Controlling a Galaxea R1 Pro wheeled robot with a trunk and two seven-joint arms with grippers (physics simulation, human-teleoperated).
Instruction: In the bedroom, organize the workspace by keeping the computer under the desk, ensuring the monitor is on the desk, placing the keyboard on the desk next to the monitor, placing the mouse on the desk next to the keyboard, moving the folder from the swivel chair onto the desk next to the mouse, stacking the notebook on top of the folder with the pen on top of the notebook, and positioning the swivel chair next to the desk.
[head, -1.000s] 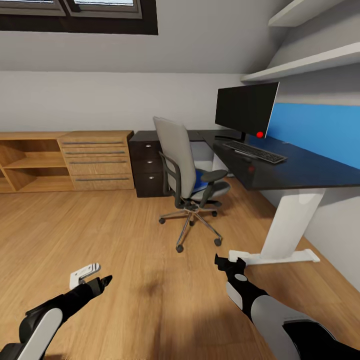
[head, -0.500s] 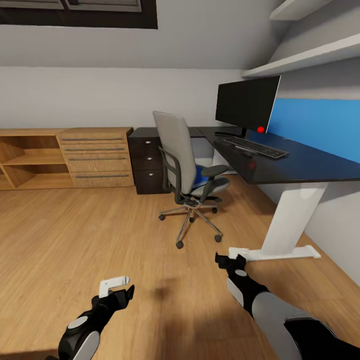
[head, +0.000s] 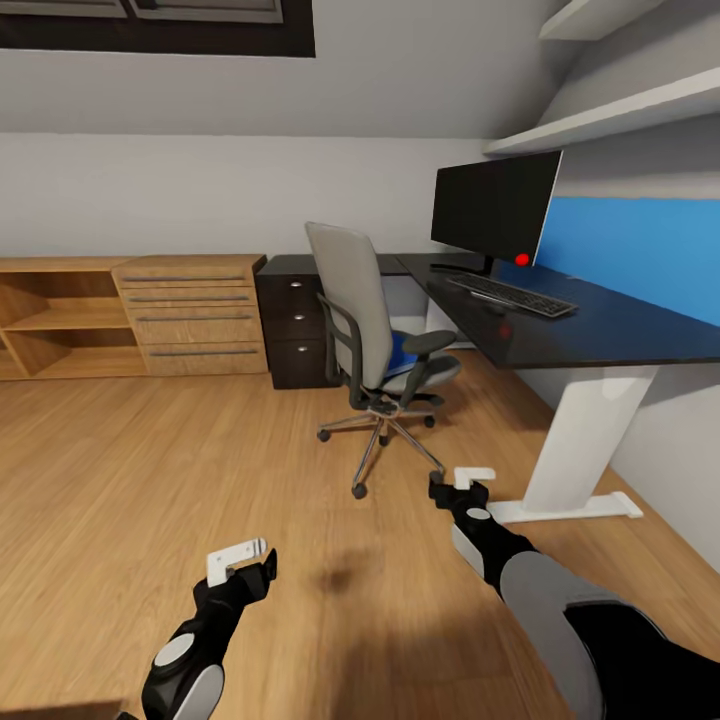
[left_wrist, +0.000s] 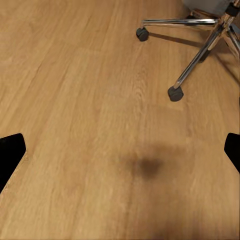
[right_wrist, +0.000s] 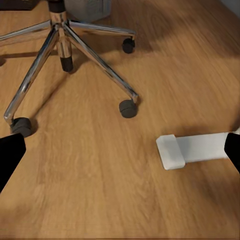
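The grey swivel chair (head: 372, 335) stands on the floor left of the black desk (head: 610, 338), its back toward me. The blue folder (head: 401, 352) lies on its seat, partly hidden by the armrest. On the desk, the black monitor (head: 495, 207) stands with the keyboard (head: 511, 294) in front of it. I cannot make out the computer, mouse, notebook or pen. My left gripper (head: 246, 564) hangs open over bare floor, well short of the chair. Also open, my right gripper (head: 456, 486) is just in front of the chair's chrome base (right_wrist: 65, 42).
The desk's black drawer unit (head: 293, 322) and a light wooden chest (head: 190, 315) line the back wall. The desk's white leg and foot (head: 575, 500) rest on the floor right of my right gripper; the same white foot (right_wrist: 192, 149) shows close by. Shelves hang above the desk.
My right gripper has risen and moved forward toward the chair base. The left arm swung in toward the middle. The view shifted slightly a second ago; chair and desk stayed put.
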